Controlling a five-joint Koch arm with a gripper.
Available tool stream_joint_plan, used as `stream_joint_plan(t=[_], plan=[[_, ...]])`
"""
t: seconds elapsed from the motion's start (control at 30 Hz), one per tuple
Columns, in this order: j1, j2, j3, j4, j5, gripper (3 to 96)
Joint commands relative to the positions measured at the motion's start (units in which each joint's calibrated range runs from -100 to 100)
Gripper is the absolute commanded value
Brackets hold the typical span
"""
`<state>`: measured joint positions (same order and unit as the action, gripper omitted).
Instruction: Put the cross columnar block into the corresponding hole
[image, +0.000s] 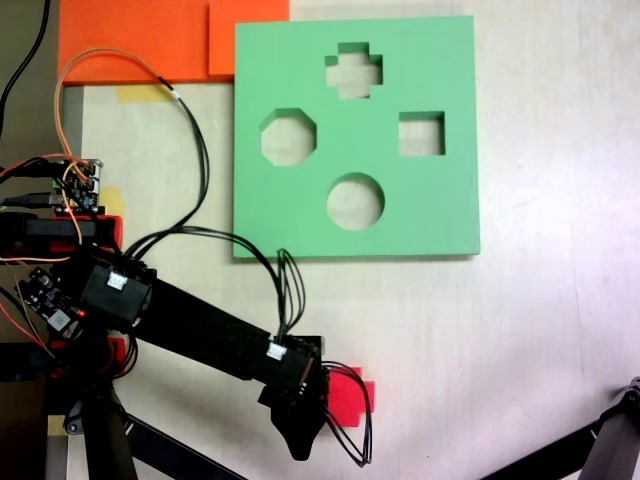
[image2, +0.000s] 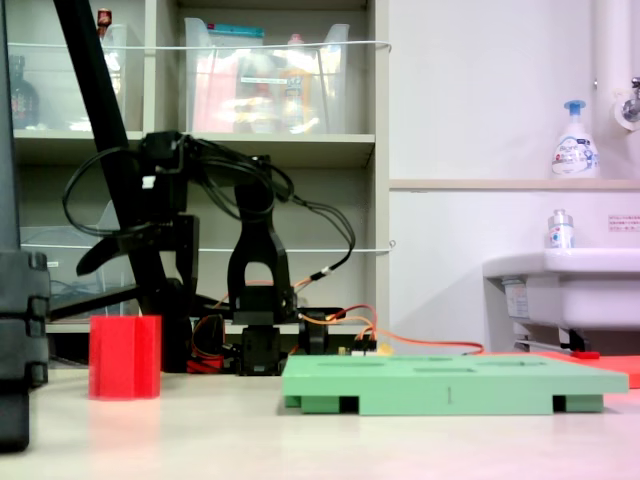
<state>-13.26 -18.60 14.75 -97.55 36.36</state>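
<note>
Second exterior view puts the one red block (image2: 125, 357) nearest, upright on the table (image2: 300, 440), with the gripper (image2: 120, 243) hanging just above it and not yet around it. Whether its jaws are spread or closed I cannot tell; it seems to hold nothing. From above, in the first exterior view, the gripper (image: 300, 425) overlaps the block's (image: 345, 393) left edge. The step looks like the approach for the pick-up: next comes lowering and closing on the block. Farther off lies one green board (image: 445, 215) with four cutouts, one of them the cross hole (image: 354, 70), at its far side.
</note>
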Motion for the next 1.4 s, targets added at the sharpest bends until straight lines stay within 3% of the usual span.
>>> stream_joint_plan(t=[0.03,0.7,0.73,0.77,0.87,0.93,1.4], plan=[[0.0,2.4,4.8,0.8,-0.3,87.3],[1.0,29.6,18.2,1.4,0.5,86.2],[1.0,30.2,18.2,1.3,0.5,82.9],[1.0,30.6,18.2,1.1,0.5,71.8],[0.6,30.8,18.2,-0.5,0.5,50.1],[0.3,30.8,18.2,-1.2,0.5,43.2],[2.1,18.5,20.6,-2.4,4.4,42.8]])
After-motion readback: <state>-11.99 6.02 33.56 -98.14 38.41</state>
